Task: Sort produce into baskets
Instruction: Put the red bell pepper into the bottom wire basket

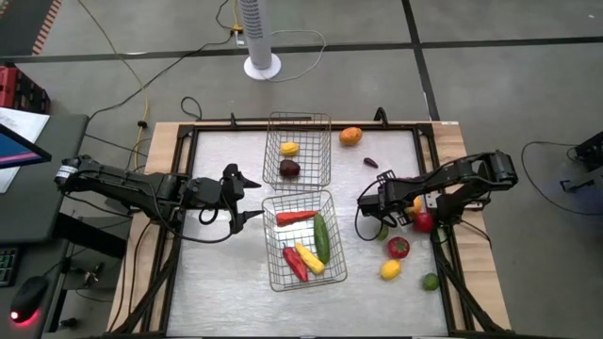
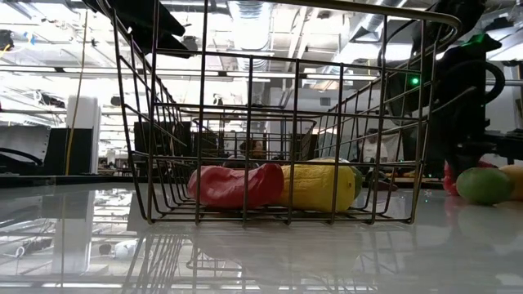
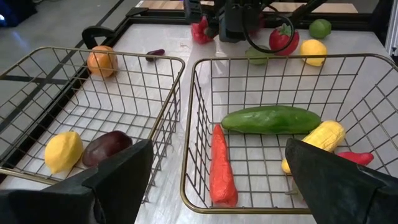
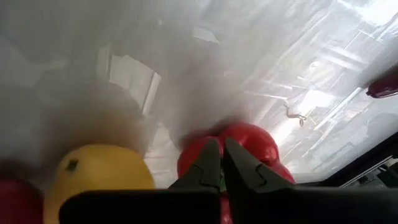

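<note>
Closest to the lens in the right wrist view, the right gripper (image 4: 221,163) is seen with its two dark fingertips pressed together over a glossy red pepper (image 4: 249,144) at lower centre; whether the pepper is pinched between them cannot be told, since the tips hide the contact. An orange lies just beside it at lower left, cut off by the frame's bottom edge.

From above, that gripper (image 1: 375,202) sits at centre right on the pale table (image 1: 226,292), amid loose produce — a red tomato with a green cap (image 1: 399,247), a yellow lemon (image 1: 390,270) and a small green lime (image 1: 430,281).

The left gripper (image 1: 247,196) is held at centre left with its fingers spread wide, nothing between them, just beside two silver wire-mesh baskets. The upper basket (image 1: 273,127) holds a yellow piece and a dark plum (image 1: 290,169). The lower basket (image 1: 334,278) holds a long green cucumber (image 1: 322,237), red pieces and a yellow one.

In the low view the near basket's mesh (image 2: 286,114) fills the frame, and most of what lies behind it is masked — only a red piece and a yellow piece are made out inside.
</note>
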